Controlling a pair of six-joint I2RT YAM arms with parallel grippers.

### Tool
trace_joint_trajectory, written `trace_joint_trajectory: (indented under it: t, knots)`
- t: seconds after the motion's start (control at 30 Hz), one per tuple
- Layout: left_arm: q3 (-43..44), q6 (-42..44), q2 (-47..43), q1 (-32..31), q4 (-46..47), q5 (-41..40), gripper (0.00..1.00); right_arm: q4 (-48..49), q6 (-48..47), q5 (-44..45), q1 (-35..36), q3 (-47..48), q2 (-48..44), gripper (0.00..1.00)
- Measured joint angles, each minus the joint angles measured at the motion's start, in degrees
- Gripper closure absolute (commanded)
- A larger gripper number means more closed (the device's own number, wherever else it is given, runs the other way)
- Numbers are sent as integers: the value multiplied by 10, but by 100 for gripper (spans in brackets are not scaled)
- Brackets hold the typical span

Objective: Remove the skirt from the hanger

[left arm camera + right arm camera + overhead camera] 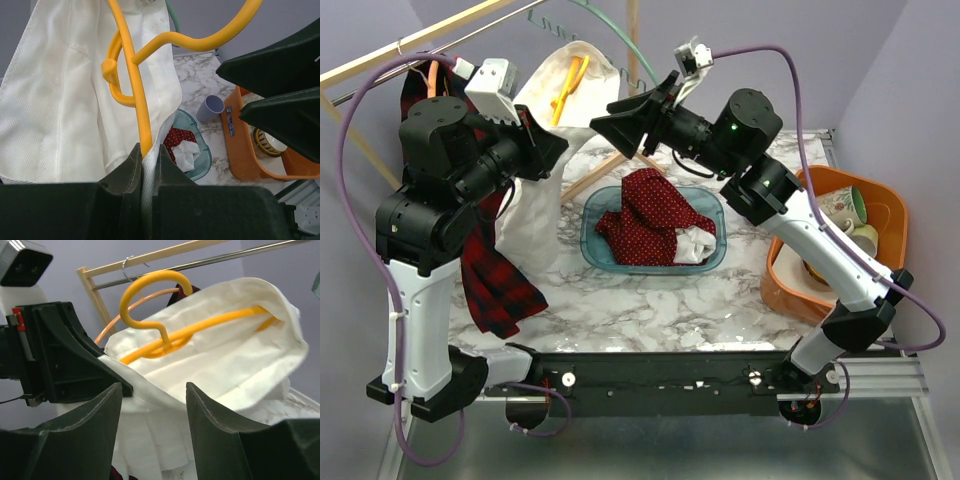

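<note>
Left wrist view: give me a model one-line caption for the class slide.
Left jaws shut on the white skirt beside its yellow hanger; right jaws open nearby.

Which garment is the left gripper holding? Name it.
The white skirt on the yellow hanger: the left gripper is shut on its edge. The red plaid garment hangs free; the dotted cloth lies in the bin.

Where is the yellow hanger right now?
Top view, upper centre-left: the yellow hanger sits inside the white skirt, between the left gripper and the right gripper.
</note>
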Motion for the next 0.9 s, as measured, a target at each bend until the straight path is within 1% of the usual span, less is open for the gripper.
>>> trace_joint_trajectory:
  t: [0.2,0.37,0.43,0.47,0.5,0.53,0.57,0.6,0.63,0.67,0.7,0.73,0.77,0.8,0.9]
  knots:
    - [-49,-9,-26,0,4,60,100,25,-6,3,27,20,19,39]
    - [-83,-31,-40,0,29,117,100,49,-17,29,43,21,30,41]
    - [-95,-43,-44,0,39,135,100,54,-27,47,49,23,37,46]
    - [-98,-47,-45,0,43,142,100,57,-30,55,51,23,41,59]
    - [-102,-53,-46,0,50,153,100,57,-33,61,52,23,44,67]
    - [-104,-55,-46,0,54,158,100,58,-39,68,54,23,47,77]
    - [-108,-60,-48,0,60,163,100,60,-53,82,56,22,50,96]
    - [-109,-65,-49,0,63,166,100,60,-54,88,56,21,51,99]
    - [-112,-71,-51,0,66,169,91,60,-62,99,55,21,52,99]
    - [-113,-75,-52,0,67,172,79,59,-75,112,55,18,52,99]
    - [-116,-80,-57,1,70,172,51,61,-82,114,55,14,52,99]
    - [-118,-83,-59,1,69,172,40,62,-85,115,55,11,51,99]
    - [-122,-81,-61,1,70,174,31,61,-88,117,57,9,49,99]
    - [-124,-82,-63,2,76,179,18,59,-90,119,57,6,47,99]
    - [-135,-72,-78,0,118,196,5,35,-86,121,57,-5,31,99]
